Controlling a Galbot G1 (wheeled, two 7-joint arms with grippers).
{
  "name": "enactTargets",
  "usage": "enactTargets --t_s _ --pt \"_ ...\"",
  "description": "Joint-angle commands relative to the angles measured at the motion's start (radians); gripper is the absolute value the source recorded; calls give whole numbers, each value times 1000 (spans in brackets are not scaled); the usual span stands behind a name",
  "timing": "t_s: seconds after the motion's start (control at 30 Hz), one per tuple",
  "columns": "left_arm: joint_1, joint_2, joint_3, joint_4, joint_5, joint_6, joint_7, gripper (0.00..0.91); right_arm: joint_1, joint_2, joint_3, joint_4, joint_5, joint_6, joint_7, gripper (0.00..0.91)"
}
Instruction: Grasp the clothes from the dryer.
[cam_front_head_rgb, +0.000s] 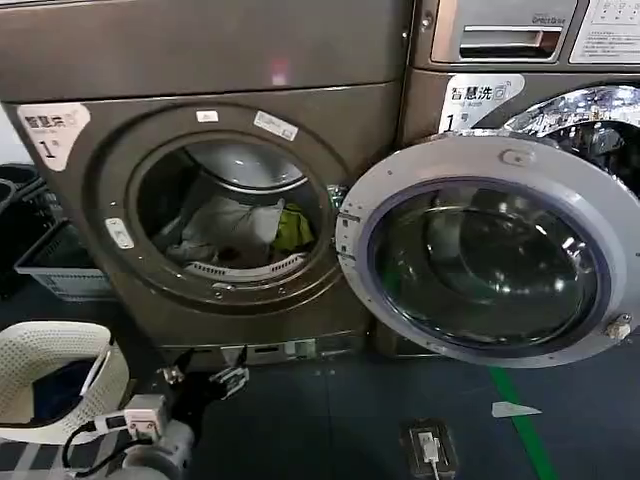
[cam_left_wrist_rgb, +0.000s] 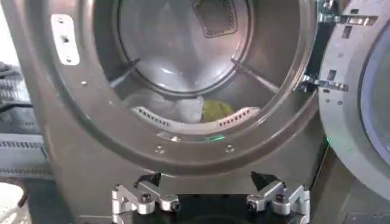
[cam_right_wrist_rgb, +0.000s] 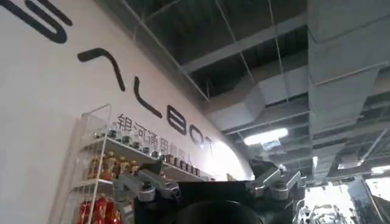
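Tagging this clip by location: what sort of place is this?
Probably a laundry room or laundromat mock-up: the open dryer with clothes inside, a second machine beside it, and a laundry basket on the floor.

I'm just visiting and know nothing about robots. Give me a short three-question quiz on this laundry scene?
1. True or false: the dryer door is open.
2. The small piece beside the pale clothes is: A red, B yellow-green, C black?
3. Which gripper is low in front of the dryer, fingers apart?

Key:
1. True.
2. B, the yellow-green piece.
3. The left gripper; the right gripper, also open, faces a ceiling.
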Motion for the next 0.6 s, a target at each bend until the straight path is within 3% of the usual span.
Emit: enactTargets --t_s 0.03,0.6 --pt "-4 -1 -14 -15 13 -9 -4 907 2 -1 1 1 7 0 -1 907" --pt "-9 -3 -53 -32 9 -7 -3 907 14 7 -8 10 17 -2 -7 907"
